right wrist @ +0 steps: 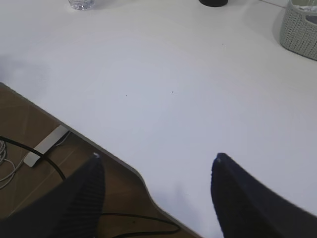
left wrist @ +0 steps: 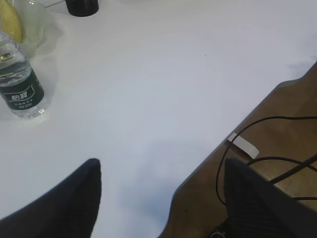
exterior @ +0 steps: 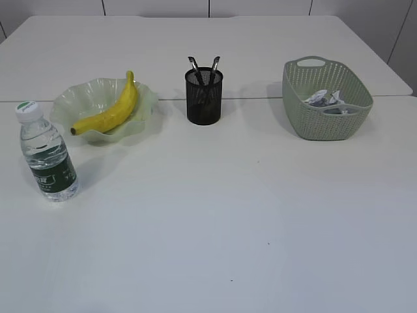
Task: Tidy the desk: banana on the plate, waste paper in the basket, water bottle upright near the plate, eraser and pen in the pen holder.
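Diagonally, banana (exterior: 107,111) lies across plate (exterior: 78,98), stem pointing up-right.

You have a white table (exterior: 215,222) carrying four things directly. Toward its left edge a water bottle (exterior: 47,153) stands upright, and just behind it sits a green plate (exterior: 144,98). A black mesh pen holder (exterior: 204,98) stands mid-table toward the far edge. A green basket (exterior: 326,104) rests near the right edge.
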